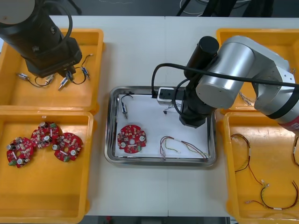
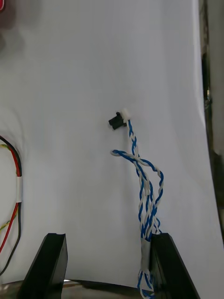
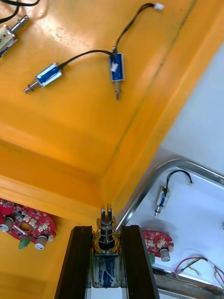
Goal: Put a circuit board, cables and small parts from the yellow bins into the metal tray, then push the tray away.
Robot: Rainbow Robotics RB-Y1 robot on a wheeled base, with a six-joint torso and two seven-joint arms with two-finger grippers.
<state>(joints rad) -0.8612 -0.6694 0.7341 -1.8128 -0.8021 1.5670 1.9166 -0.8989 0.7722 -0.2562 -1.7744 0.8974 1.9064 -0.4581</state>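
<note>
Front view, nearest first: the near left yellow bin [image 1: 46, 196] holds three spare circuit boards [image 1: 44, 142], and the near right yellow bin [image 1: 275, 168] holds red and yellow cables.

Between them on the counter [image 1: 135, 51] sits the metal tray [image 1: 159, 162]. It is white inside and already carries one circuit board [image 1: 131, 138], a red and yellow cable [image 1: 180, 147] and a second small part [image 1: 124, 106] on a black lead.

The right gripper [image 2: 108, 238] hangs low over the tray's far right part with its fingers spread. The blue and white cable [image 2: 144, 187] lies on the white floor, and its tail runs right up against one finger [image 2: 163, 261].

Farther off, the left gripper [image 3: 106, 231] is above the far left bin [image 1: 28, 98]. Its fingers pinch a small metal part [image 3: 106, 261], and loose metal parts [image 3: 46, 74] lie in the bin beneath.

The main risks:
- **Cable snag:** with the tail touching that finger, a lift could catch the cable and drag it across the tray or over the rim.
- **Part slipping:** the pinched part looks smooth and narrow, so it may slip or tilt while carried across the bin wall.
- **Crowding:** the right arm stands over the tray, so the left arm may be crowded when it comes in.
</note>
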